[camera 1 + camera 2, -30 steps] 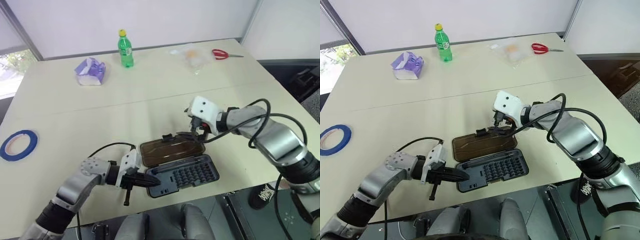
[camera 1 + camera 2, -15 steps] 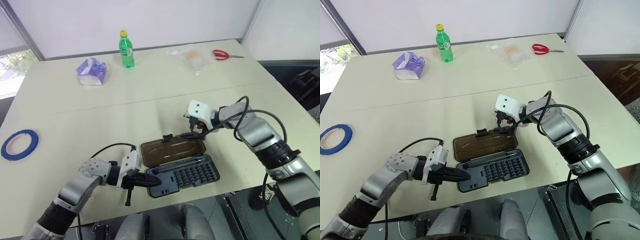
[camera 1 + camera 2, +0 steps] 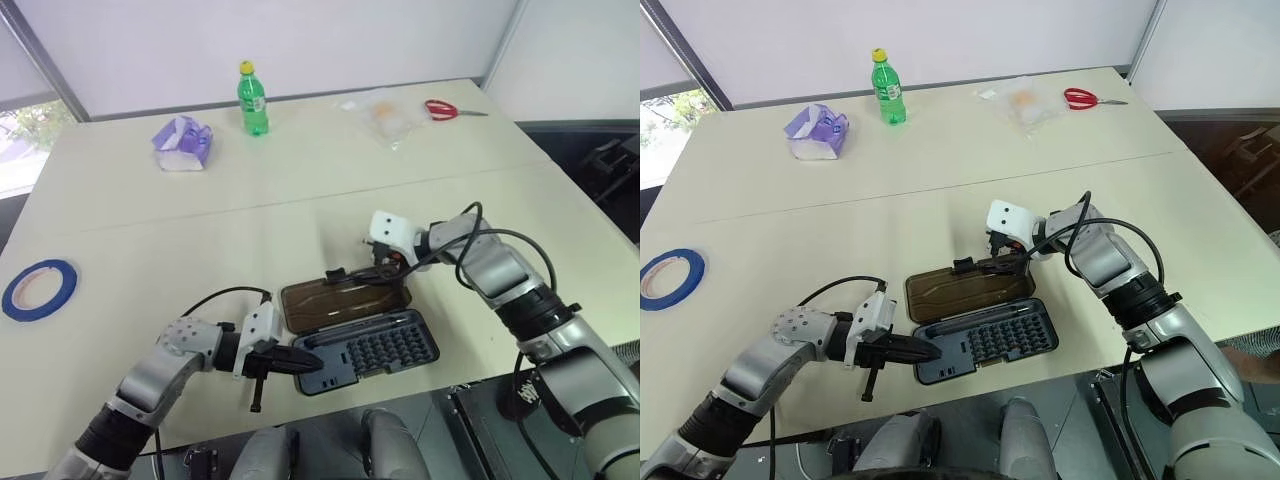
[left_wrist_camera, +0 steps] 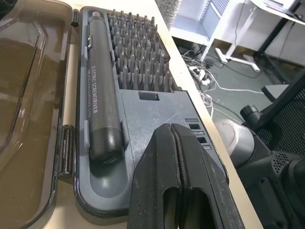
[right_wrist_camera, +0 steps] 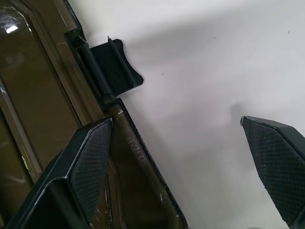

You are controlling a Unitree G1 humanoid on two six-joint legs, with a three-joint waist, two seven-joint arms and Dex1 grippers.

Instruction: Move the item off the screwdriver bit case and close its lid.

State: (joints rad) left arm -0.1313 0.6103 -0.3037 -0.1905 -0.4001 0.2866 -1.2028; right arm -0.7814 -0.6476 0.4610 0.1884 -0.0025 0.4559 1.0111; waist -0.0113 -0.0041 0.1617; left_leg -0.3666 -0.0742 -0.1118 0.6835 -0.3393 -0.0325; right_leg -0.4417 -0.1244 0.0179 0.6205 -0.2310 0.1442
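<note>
Nearest, the left end effector [image 3: 300, 361] presses shut fingers on the screwdriver bit case [image 3: 368, 350], whose tray carries nothing extra. Beyond, the lid [image 3: 340, 301] lies flat open; the right end effector [image 3: 378, 266] straddles its far edge, gaping, empty. Closing remains.

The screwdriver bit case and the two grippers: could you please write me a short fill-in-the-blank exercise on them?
1. The lid of the screwdriver bit case lies ____ on the table.
2. The right gripper straddles the lid's far edge with its fingers ____.
3. The left gripper rests on the case with its fingers ____.

Missing words: open; open; shut
</note>
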